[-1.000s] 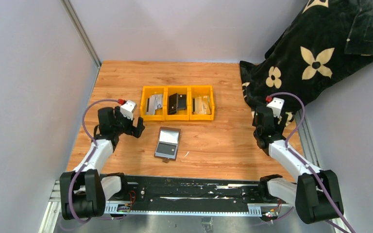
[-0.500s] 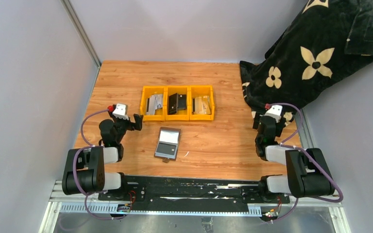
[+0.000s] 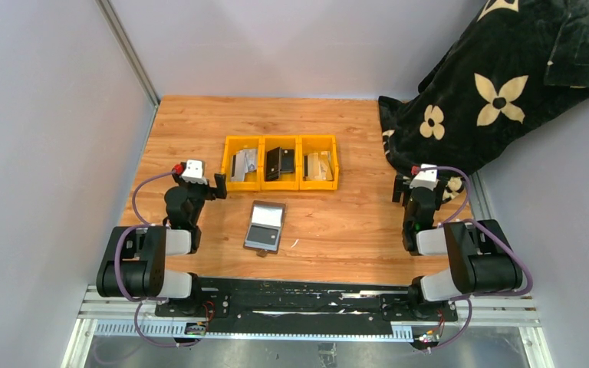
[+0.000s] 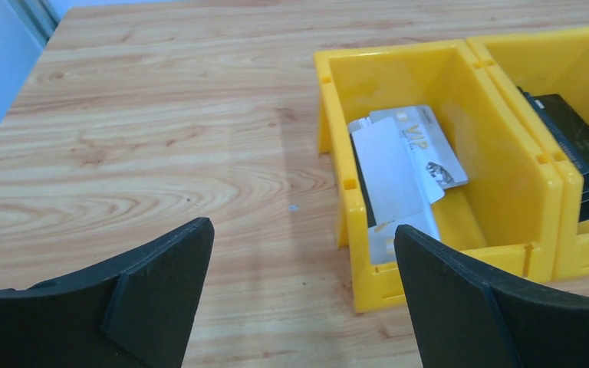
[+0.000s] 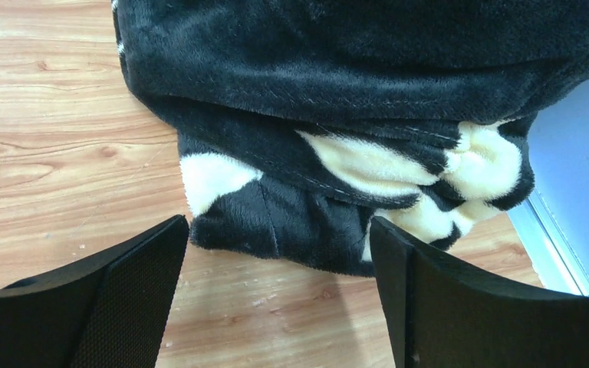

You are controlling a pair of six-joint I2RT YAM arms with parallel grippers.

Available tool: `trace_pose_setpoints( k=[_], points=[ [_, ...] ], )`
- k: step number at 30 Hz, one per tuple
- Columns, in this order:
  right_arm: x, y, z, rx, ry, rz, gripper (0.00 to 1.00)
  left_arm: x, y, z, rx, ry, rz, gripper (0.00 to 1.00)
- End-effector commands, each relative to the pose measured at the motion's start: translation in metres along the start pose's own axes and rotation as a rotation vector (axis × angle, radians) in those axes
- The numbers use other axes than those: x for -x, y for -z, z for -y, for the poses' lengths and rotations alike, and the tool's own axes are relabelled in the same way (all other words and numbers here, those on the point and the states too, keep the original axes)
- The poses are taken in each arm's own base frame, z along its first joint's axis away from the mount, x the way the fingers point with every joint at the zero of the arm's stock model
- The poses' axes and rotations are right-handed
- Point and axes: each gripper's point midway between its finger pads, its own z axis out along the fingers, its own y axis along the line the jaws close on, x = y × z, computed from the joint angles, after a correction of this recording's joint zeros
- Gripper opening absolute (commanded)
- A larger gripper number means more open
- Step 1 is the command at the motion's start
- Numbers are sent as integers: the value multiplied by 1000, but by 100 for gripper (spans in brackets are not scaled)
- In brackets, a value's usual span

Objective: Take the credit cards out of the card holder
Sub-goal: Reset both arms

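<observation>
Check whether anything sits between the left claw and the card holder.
Nothing visible does. The left claw hangs open and empty beside the yellow bins, and only bare wooden table lies between it and the card holder, which lies open in front of the bins.

Card holder (image 3: 265, 226) open flat, grey inside up — credit cards (image 3: 280, 162) in yellow bins (image 3: 318, 186) just beyond

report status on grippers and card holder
Left gripper and right gripper open, empty. Card holder lies open on table, credit cards in yellow bins. Nothing blocking.
</observation>
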Motion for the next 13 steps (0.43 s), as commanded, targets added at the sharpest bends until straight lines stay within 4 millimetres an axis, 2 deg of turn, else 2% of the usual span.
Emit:
trace_pose_setpoints(
  k=[1, 13],
  points=[
    [-2, 0, 4, -5, 1, -26, 91, -10, 3, -9, 50, -18, -35, 100],
    [-1, 0, 4, -5, 1, -9, 92, -9, 2, -7, 43, -27, -37, 100]
  ],
)
